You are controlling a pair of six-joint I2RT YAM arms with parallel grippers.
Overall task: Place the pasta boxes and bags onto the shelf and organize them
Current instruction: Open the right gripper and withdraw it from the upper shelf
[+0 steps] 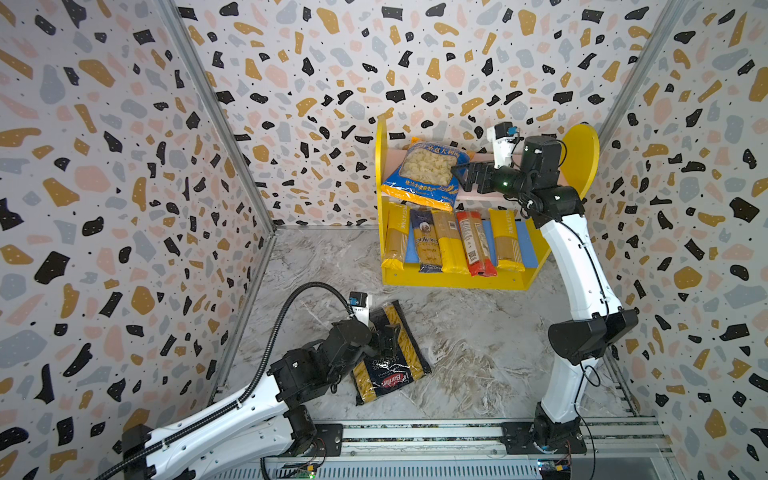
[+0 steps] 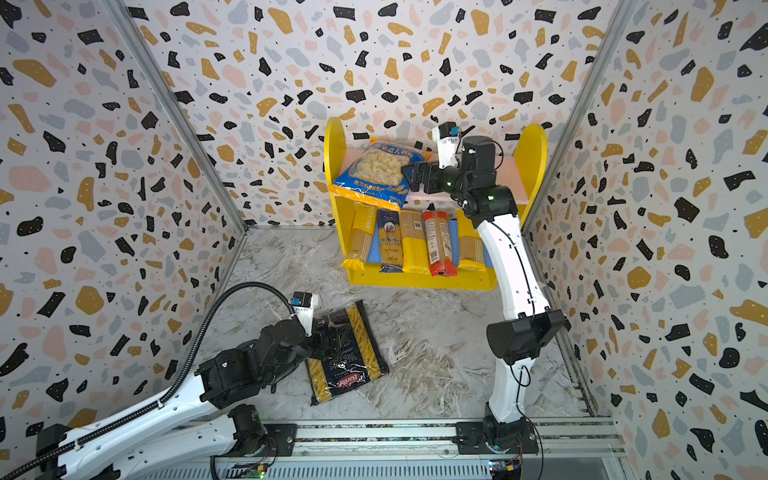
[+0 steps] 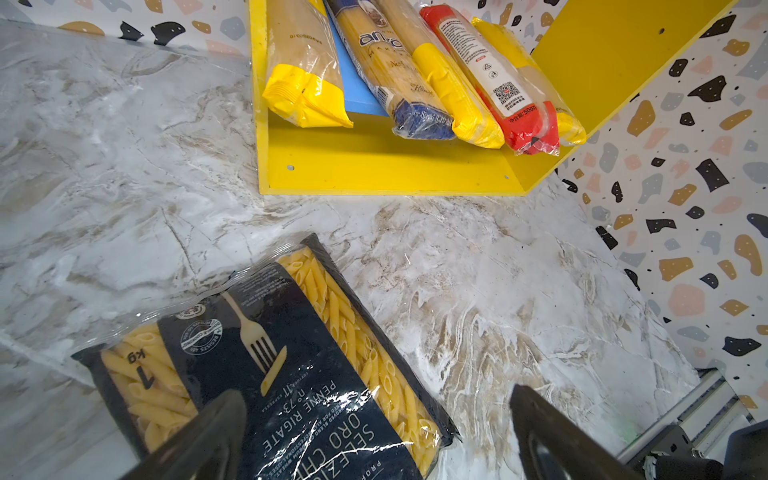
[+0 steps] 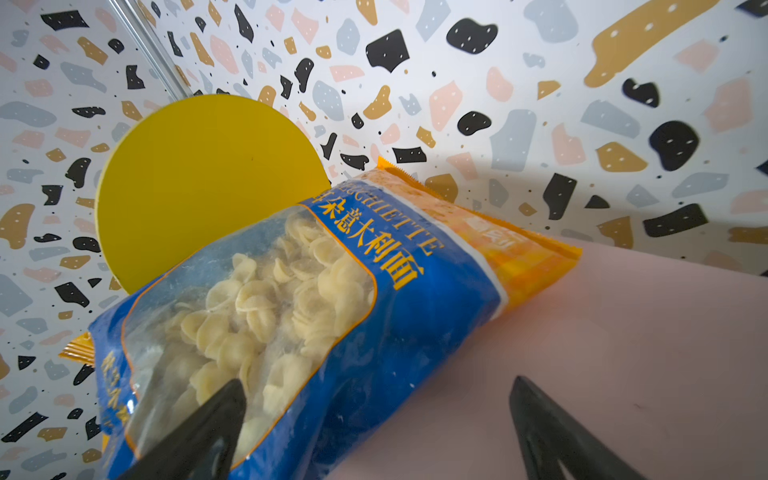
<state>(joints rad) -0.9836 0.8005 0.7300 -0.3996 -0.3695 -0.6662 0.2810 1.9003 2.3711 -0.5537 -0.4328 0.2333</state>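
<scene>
The shelf (image 1: 453, 279) (image 2: 419, 279) stands at the back wall. The blue-orange orecchiette bag (image 1: 424, 172) (image 2: 376, 172) (image 4: 291, 316) lies on its pink upper board (image 4: 623, 332), leaning on the yellow left side. Several long spaghetti packs (image 1: 451, 243) (image 2: 415, 243) (image 3: 415, 75) lie side by side on the blue lower board. My right gripper (image 1: 459, 172) (image 2: 409, 174) (image 4: 378, 382) is open at that bag's right edge, gripping nothing. The dark navy Barilla bag (image 1: 392, 365) (image 2: 349, 361) (image 3: 291, 374) lies flat on the marble floor. My left gripper (image 1: 388, 336) (image 2: 328, 332) (image 3: 376, 392) hovers open over it.
Terrazzo-patterned walls close in the left, back and right. The right arm (image 1: 582, 266) rises in front of the shelf's right end. A metal rail (image 1: 415, 436) with both arm bases runs along the front. Bare marble floor (image 1: 478, 353) lies between the Barilla bag and the right arm.
</scene>
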